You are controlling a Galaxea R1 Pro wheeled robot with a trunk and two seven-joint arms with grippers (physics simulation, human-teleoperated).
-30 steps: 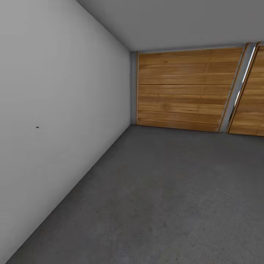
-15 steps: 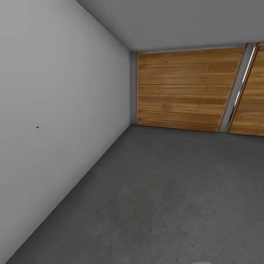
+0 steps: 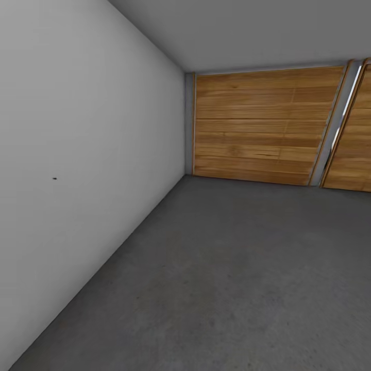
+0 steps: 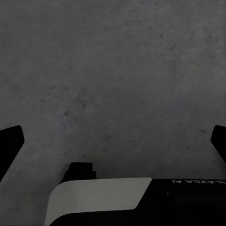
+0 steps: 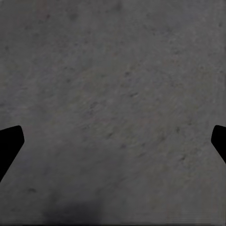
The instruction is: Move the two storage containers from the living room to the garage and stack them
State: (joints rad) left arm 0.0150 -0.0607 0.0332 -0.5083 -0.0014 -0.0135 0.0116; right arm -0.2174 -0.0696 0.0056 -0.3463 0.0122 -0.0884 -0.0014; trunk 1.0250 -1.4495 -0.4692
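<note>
On the dark housing of my left arm (image 4: 188,207), near my left gripper, I read a line of small pale letters, shown upside down and cut short by the picture's edge: "GALAXEA AI", though only "ALAXEA AI" is clear and the first letter is partly lost. No other text, number or sign can be read.
</note>
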